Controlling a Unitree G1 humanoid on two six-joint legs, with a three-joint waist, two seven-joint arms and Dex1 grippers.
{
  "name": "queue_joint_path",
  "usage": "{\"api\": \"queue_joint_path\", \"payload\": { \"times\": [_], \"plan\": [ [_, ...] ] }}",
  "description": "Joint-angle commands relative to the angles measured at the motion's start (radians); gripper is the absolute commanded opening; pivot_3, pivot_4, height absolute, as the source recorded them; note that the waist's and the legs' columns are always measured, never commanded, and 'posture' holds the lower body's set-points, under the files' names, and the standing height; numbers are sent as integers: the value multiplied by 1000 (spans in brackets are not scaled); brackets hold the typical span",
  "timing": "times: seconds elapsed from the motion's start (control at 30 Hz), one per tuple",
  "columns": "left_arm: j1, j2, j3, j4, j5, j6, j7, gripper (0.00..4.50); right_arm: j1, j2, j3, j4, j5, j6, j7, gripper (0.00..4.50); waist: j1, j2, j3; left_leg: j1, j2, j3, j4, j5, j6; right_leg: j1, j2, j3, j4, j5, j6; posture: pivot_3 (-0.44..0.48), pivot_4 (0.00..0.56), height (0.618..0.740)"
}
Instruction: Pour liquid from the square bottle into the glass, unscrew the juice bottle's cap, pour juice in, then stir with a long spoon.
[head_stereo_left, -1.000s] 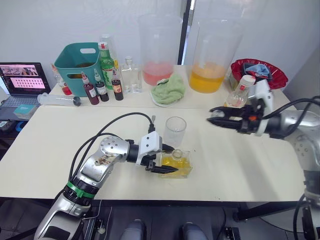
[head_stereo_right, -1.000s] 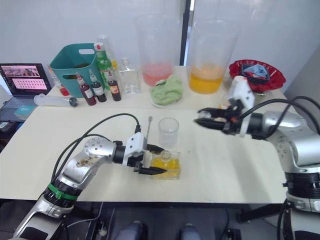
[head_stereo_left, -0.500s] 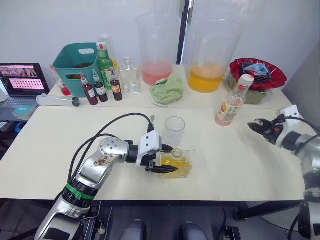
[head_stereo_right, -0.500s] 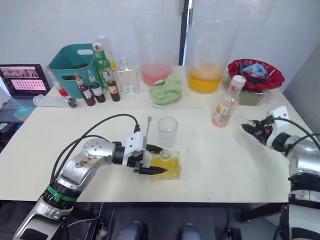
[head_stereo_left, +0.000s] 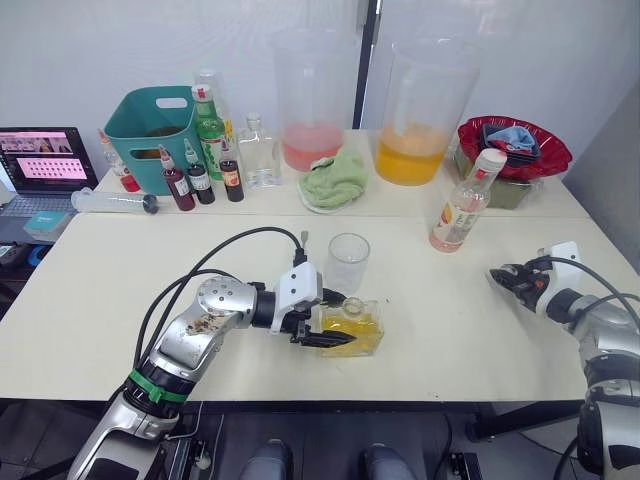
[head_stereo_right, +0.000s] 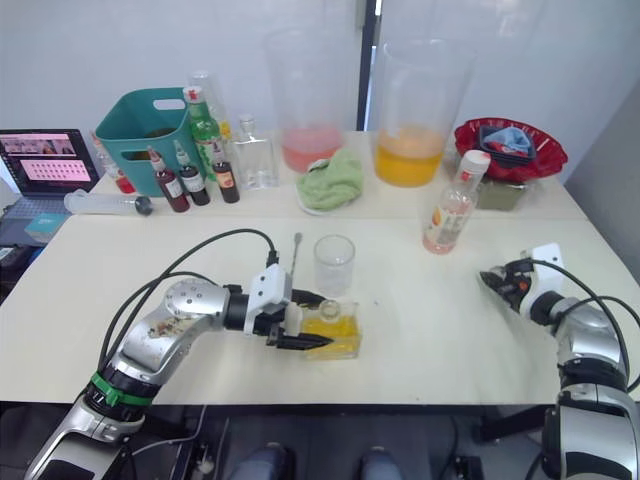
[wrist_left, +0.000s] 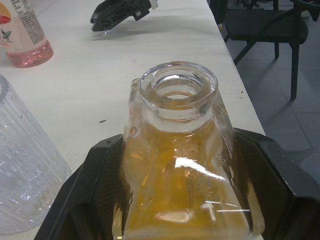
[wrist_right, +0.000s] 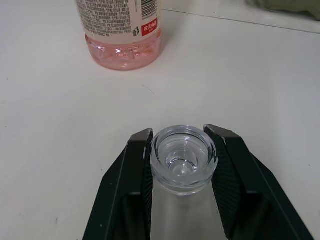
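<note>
Left pincer (head_stereo_left: 335, 341), clenched on the upright open-necked square bottle (head_stereo_left: 352, 328), with the glass (head_stereo_left: 349, 262) just beyond; right pincer (wrist_right: 176, 165) grips a clear stopper (wrist_right: 183, 158).

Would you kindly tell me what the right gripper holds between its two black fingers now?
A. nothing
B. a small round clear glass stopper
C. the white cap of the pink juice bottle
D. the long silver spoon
B: the right gripper is shut on a small round clear glass stopper, while the pink juice bottle stands apart, white cap on.
</note>
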Motion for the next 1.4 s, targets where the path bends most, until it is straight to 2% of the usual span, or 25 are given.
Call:
{"api": "queue_joint_path", "payload": {
  "times": [0.03, 0.27, 0.47, 0.73, 0.93, 1.07, 1.2, 1.4],
  "plan": [
    [1, -2, -18, -20, -4, 5, -11, 2767, -18, 0, -47, -19, 37, 4, 17, 2130, 0, 0, 0, 0, 0, 0, 0, 0, 0, 0, 0, 0, 0, 0, 0, 0, 150, 740],
    [-25, 3, 5, 6, -9, -3, -18, 2767, -33, -43, -67, -118, 50, 26, 51, 4465, -1, 0, 0, 0, 0, 0, 0, 0, 0, 0, 0, 0, 0, 0, 0, 0, 150, 740],
    [-17, 11, 16, -19, -27, 8, -21, 2767, -8, -120, -62, -293, 83, 138, 158, 4500, -3, 1, 0, 0, 0, 0, 0, 0, 0, 0, 0, 0, 0, 0, 0, 0, 150, 740],
    [-6, 28, 32, -73, -59, 46, -14, 2767, 124, -241, -42, -670, 220, 416, 413, 4500, -11, 1, 0, 0, 0, -1, 0, 0, 0, 0, 0, 0, 0, 0, 0, 0, 150, 740],
    [-7, 51, 68, -166, -109, 119, 3, 2767, 157, -241, -75, -869, 339, 559, 445, 4500, -14, 2, 1, -1, 1, -1, 0, 0, 0, -1, 1, 0, 0, 0, 0, 0, 150, 740],
    [-1, 69, 128, -263, -176, 191, 42, 2767, 146, -240, -39, -992, 413, 639, 480, 4500, -12, 2, 1, -1, 1, -1, 0, 0, 0, -1, 0, 0, 0, 0, 0, 0, 150, 740],
    [5, 142, 206, -337, -218, 267, 69, 2767, 94, -229, 14, -1048, 459, 708, 501, 4500, -12, 2, 1, -1, 1, -1, 0, 0, 0, -1, 0, 0, -1, 0, 0, 0, 150, 740],
    [40, 292, 344, -370, -256, 308, 81, 2767, 40, -210, 67, -1044, 459, 704, 542, 4500, -12, 2, 2, -1, 1, -1, 0, 0, 0, -2, 0, 0, -1, 0, 0, 0, 150, 740]
  ]
}}
